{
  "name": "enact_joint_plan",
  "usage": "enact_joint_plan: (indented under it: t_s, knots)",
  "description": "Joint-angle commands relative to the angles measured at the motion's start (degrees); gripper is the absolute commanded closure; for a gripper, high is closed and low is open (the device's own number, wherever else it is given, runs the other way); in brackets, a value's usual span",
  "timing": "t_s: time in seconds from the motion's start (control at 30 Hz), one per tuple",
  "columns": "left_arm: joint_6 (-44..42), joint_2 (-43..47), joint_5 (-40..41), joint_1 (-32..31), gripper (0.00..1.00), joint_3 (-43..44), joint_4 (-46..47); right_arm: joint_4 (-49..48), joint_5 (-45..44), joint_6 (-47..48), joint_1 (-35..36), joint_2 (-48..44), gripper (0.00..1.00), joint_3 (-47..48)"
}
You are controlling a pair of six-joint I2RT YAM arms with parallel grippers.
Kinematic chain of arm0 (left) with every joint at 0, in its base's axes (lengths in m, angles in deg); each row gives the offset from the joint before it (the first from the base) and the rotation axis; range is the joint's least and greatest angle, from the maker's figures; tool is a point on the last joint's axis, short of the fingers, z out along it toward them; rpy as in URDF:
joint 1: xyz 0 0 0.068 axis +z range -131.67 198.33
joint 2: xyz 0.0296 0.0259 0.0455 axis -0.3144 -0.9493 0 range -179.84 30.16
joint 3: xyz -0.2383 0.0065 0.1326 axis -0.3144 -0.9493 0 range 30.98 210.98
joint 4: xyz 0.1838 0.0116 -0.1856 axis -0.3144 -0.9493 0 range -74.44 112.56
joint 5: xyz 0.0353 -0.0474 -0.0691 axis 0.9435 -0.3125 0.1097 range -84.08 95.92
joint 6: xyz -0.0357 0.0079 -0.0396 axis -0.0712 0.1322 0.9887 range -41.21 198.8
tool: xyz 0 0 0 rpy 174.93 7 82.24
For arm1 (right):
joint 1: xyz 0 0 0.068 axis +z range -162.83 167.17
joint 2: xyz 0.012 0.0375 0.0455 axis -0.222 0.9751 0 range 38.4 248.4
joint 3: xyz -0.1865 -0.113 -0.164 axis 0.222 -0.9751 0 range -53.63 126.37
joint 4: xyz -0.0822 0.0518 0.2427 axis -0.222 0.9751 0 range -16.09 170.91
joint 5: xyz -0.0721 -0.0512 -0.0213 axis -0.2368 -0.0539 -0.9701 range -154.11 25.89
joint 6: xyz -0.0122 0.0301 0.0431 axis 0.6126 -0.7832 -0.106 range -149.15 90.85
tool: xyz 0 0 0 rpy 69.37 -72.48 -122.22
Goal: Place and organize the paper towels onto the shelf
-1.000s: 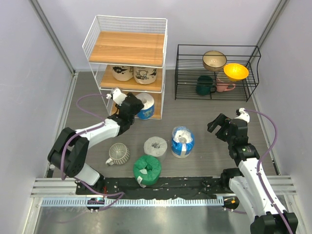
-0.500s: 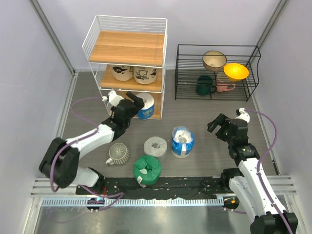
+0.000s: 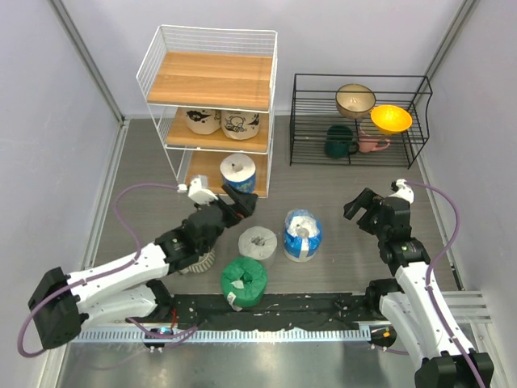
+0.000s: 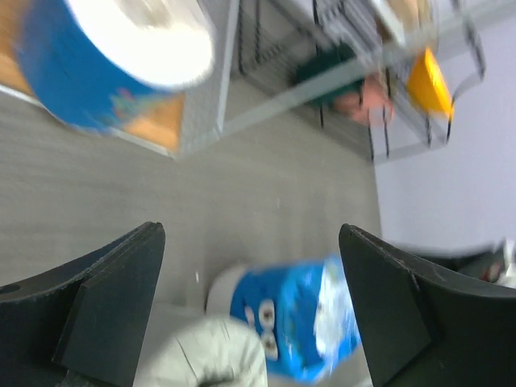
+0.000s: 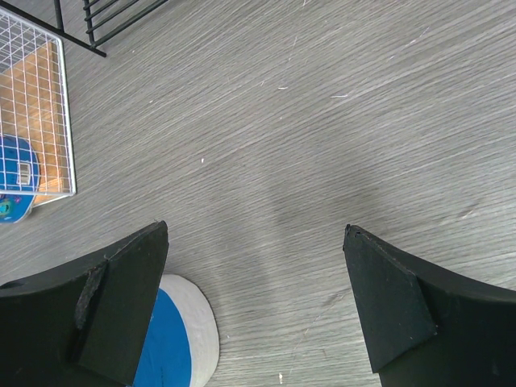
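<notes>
The shelf (image 3: 212, 79) stands at the back left. Two cream cups (image 3: 203, 120) (image 3: 240, 124) sit on its middle tier and the white-blue roll (image 3: 238, 173) on the bottom tier. The blue-white roll (image 3: 302, 234), grey roll (image 3: 258, 242) and green roll (image 3: 244, 279) stand on the table. My left gripper (image 3: 239, 202) is open and empty, between the shelf and the grey roll. Its wrist view, blurred, shows the blue-white roll (image 4: 298, 322) and grey roll (image 4: 214, 355) ahead. My right gripper (image 3: 365, 208) is open and empty, right of the blue-white roll (image 5: 177, 339).
A ribbed pale mug (image 3: 198, 259) lies mostly under my left arm. A low black wire rack (image 3: 359, 121) at the back right holds bowls and mugs. Purple walls close in both sides.
My left gripper has pulled back from the shelf's bottom tier, leaving the white-blue roll there, and has swung right and nearer, toward the grey roll. The right arm has not moved.
</notes>
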Motion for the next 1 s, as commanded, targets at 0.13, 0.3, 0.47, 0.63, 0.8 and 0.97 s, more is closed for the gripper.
enact_joint_plan:
  t_s: [0.13, 0.3, 0.47, 0.63, 0.8, 0.97]
  knots:
    - [-10.2, -10.7, 1.7, -14.1, 0.07, 8.9, -2.1, -1.7, 0.1, 0.4, 0.3, -1.2, 0.04, 0.3]
    - [-18.4, -19.4, -2.3, -17.2, 0.07, 14.9, -1.8, -1.4, 0.4, 0.2, 0.3, -1.6, 0.04, 0.2]
    - [-20.5, -23.2, -3.6, -17.3, 0.07, 16.2, -0.3, -1.3, 0.4, 0.2, 0.3, -1.9, 0.04, 0.3]
    - [-23.1, -26.8, -6.0, -17.3, 0.08, 19.0, -1.0, -1.2, 0.4, 0.1, 0.3, -1.7, 0.04, 0.3]
    - [-25.3, -30.7, -10.1, -17.4, 0.12, 23.0, -2.4, -1.1, 0.3, 0.1, 0.3, -1.8, 0.04, 0.3]
    - [-27.5, -33.2, -10.6, -17.4, 0.28, 27.3, -9.1, -1.2, 0.1, 0.2, 0.3, -1.5, 0.04, 0.3]
